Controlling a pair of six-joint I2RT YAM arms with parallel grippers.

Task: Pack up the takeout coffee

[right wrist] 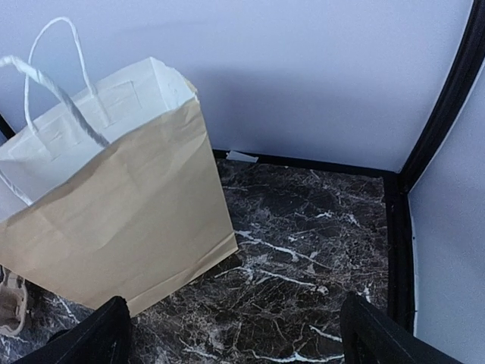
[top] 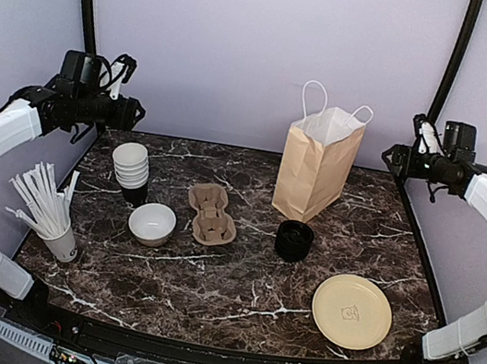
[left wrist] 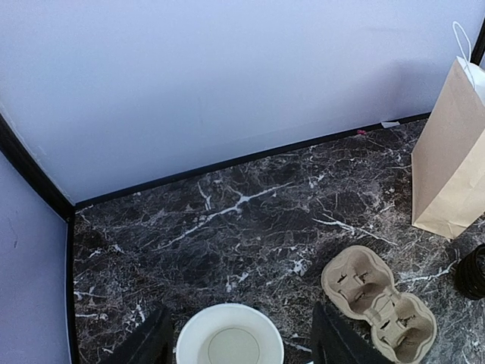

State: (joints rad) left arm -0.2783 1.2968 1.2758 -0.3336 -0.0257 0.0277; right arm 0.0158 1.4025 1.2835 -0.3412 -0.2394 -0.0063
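Observation:
No lidded black coffee cups show in any view. The brown paper bag [top: 319, 162] with white handles stands open at the back middle; it also shows in the right wrist view [right wrist: 114, 205]. A pulp two-cup carrier [top: 211, 214] lies empty left of centre and shows in the left wrist view [left wrist: 379, 303]. My left gripper [top: 132, 111] is raised at the back left, open and empty [left wrist: 241, 345], above the lidless nested cup stack [left wrist: 229, 337]. My right gripper [top: 392, 157] is raised at the back right, open and empty [right wrist: 235, 341], beside the bag.
The nested cup stack [top: 130, 171] stands at the left, with a white bowl [top: 151, 223] in front of it. A low stack of black lids [top: 294, 240] sits before the bag. A cream plate [top: 352, 310] lies front right. A cup of white straws [top: 52, 206] stands at the left edge.

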